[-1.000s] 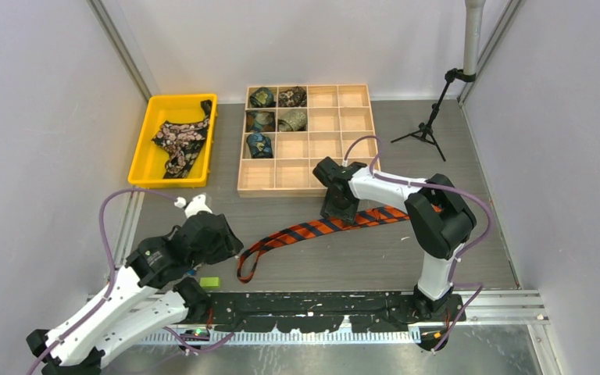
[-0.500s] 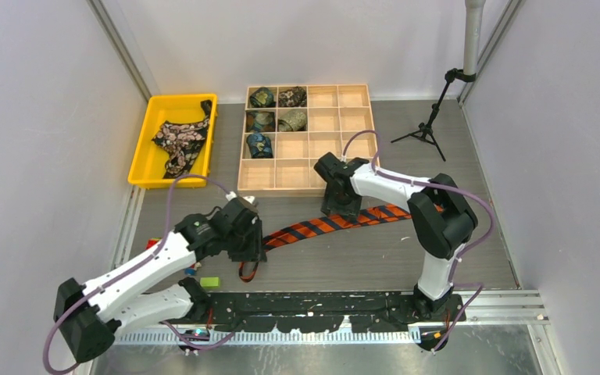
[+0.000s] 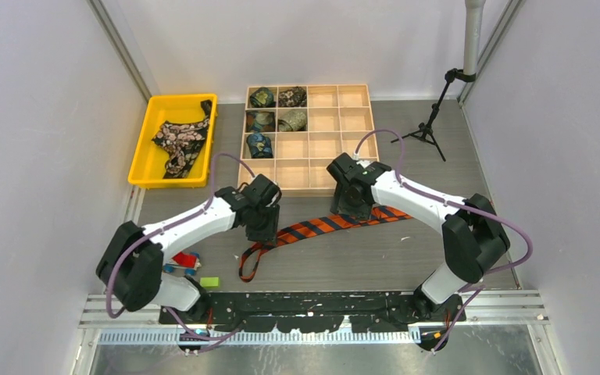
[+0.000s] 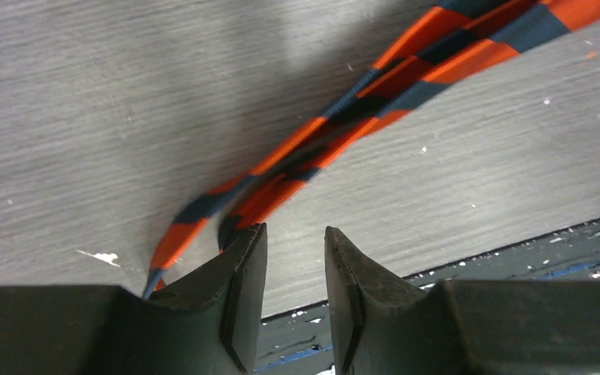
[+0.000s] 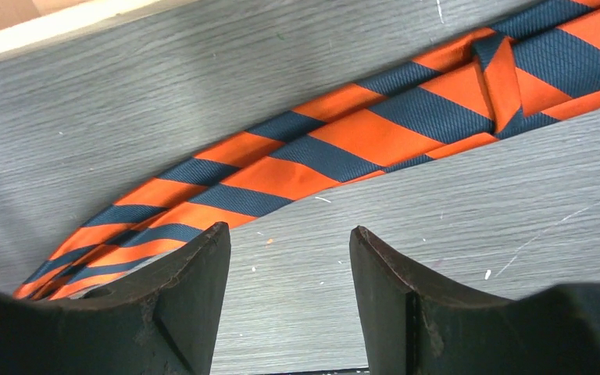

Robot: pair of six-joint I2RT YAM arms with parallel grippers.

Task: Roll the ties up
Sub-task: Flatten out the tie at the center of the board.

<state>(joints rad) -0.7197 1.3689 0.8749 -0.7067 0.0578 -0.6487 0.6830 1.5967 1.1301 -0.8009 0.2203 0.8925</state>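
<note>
No text, label, brand or number can be read in any view. The orange-and-black striped tie (image 3: 320, 226), the wooden compartment tray (image 3: 344, 121) and the yellow bin (image 3: 144, 160) show only pattern and plain colour.

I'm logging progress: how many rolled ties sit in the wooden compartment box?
5 rolled ties, all in the wooden compartment box: back row, first and second cells from the left; second row, the same two cells; third row, leftmost cell. None appears hidden.
</note>
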